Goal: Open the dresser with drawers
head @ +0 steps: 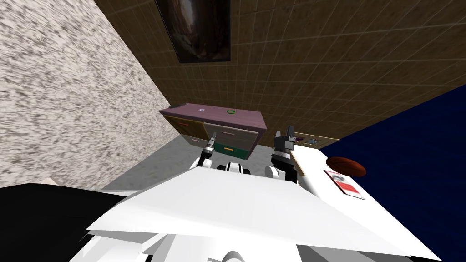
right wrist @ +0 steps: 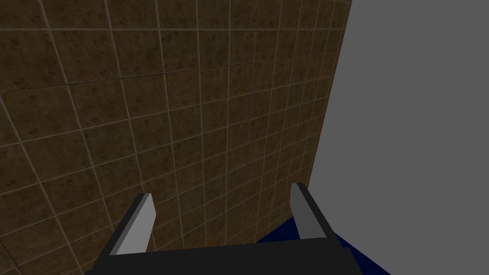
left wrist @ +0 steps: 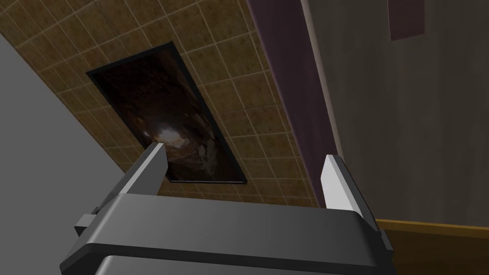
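Observation:
The dresser (head: 214, 114) stands against the brown tiled wall, with a purple top and drawer fronts in brown, grey and green. My left gripper (head: 212, 137) is open right in front of the grey drawer (head: 233, 135), at its left edge. In the left wrist view the left gripper (left wrist: 248, 162) has nothing between its fingers; one fingertip (left wrist: 336, 179) lies over the purple top's edge (left wrist: 286, 71), beside the grey drawer front (left wrist: 410, 119) and its purple handle (left wrist: 406, 19). My right gripper (head: 284, 134) is raised to the right of the dresser and is open (right wrist: 222, 195) facing the wall.
A speckled wall (head: 68, 100) closes in on the left, with grey floor (head: 168, 157) before the dresser. To the right lies a white surface (head: 318, 163) with a brown ball (head: 346, 166) and a red and white card (head: 344, 184). A green ring (head: 231, 111) lies on the dresser.

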Tool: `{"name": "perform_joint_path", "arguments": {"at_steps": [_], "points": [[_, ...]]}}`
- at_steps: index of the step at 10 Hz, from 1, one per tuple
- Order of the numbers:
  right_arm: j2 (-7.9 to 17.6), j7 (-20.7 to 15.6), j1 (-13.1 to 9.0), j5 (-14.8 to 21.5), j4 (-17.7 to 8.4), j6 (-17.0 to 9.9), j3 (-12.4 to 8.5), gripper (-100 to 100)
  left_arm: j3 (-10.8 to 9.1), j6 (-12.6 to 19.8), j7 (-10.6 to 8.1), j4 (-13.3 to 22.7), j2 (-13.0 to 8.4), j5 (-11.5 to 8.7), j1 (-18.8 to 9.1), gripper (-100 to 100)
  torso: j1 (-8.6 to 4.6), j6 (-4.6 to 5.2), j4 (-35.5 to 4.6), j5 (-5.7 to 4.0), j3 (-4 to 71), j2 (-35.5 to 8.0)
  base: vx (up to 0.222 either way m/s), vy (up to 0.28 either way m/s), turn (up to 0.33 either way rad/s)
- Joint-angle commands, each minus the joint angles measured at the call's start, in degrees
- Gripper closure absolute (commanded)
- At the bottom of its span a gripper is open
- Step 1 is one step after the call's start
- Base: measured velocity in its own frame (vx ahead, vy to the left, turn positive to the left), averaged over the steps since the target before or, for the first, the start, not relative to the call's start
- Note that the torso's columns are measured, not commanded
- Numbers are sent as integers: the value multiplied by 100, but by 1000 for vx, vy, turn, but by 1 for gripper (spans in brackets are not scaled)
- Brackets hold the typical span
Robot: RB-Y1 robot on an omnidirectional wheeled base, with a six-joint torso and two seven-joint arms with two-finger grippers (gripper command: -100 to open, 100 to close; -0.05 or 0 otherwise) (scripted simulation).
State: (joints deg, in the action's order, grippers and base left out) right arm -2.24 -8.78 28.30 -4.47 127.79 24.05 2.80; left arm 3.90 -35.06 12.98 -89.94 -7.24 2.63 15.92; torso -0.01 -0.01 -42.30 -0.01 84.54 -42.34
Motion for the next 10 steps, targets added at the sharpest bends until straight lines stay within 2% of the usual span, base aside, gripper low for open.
{"name": "perform_joint_path", "arguments": {"at_steps": [1, 4, 5, 10], "points": [[0, 0, 0, 0, 0, 0, 0, 0, 18, -17, 13, 278, 6, 38, -88, -100, 1, 1, -1, 1, -3, -4, 39, 1, -20], [0, 0, 0, 0, 0, 0, 0, 0, 93, -34, 56, 819, 47, 147, -235, -100, -1, 1, 3, 0, 7, 14, 74, 1, -55], [0, 0, 0, 0, 0, 0, 0, 0, 93, -34, 56, 845, 47, 147, -235, -100, 2, 0, 5, 1, 12, 22, 77, 13, -12], [0, 0, 0, 0, 0, 0, 0, 0, 201, -55, 118, 1669, 133, 305, -448, -100, 2, 0, 2, 0, 5, 9, 73, 2, -47]]}}
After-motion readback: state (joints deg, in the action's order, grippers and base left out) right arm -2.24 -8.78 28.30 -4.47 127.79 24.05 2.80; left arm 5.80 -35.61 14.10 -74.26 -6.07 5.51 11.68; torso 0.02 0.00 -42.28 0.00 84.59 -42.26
